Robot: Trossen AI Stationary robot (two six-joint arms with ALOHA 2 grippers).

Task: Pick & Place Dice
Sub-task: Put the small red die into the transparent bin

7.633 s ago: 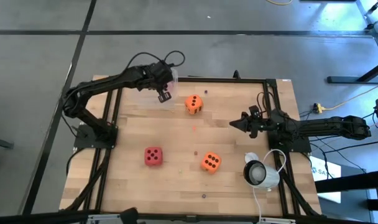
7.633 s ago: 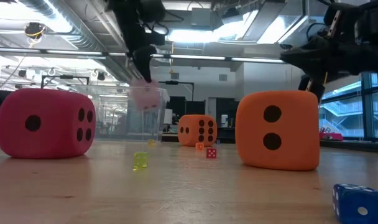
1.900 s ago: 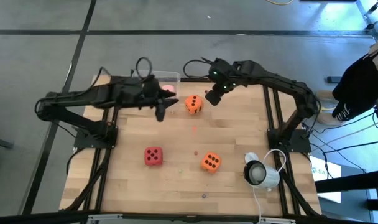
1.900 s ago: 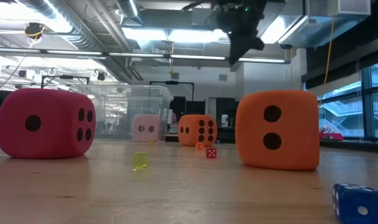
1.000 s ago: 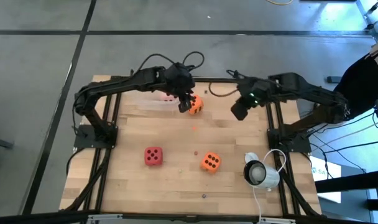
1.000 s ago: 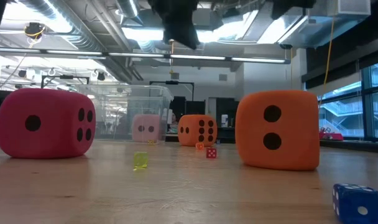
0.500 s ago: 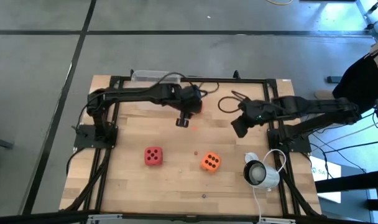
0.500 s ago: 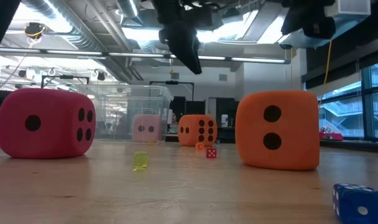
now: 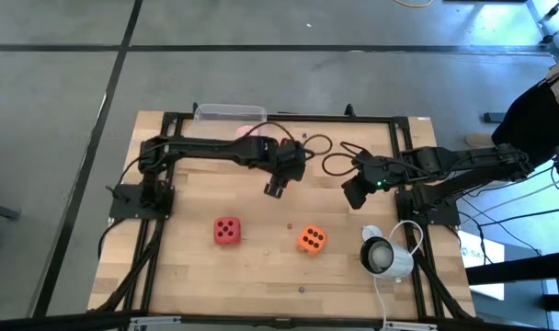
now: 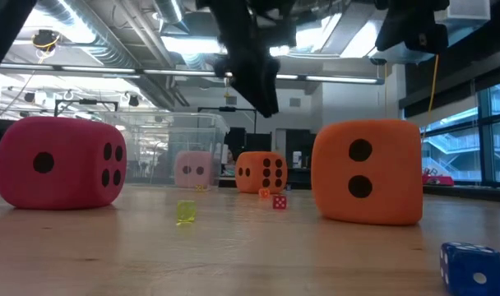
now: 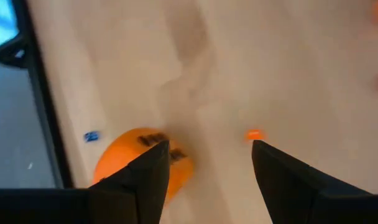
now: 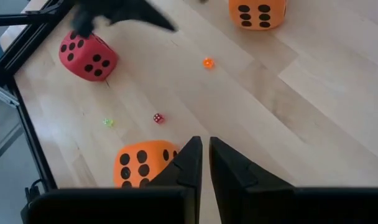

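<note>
From above, my left gripper (image 9: 274, 189) hangs over the far middle of the pale plank table (image 9: 197, 267), the red foam die (image 9: 226, 231) and an orange foam die (image 9: 310, 240) nearer.

My left wrist view shows those fingers parted and empty, another orange die (image 11: 139, 158) just beside one.

My right gripper (image 12: 204, 155) is pressed closed, empty.

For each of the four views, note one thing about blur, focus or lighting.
High view: sharp, evenly lit. Low view: bright ceiling lights leave the left hand a dark silhouette; the blue die is soft. Left wrist view: smeared, the orange die a blur. Right wrist view: crisp dice, the left hand soft.
</note>
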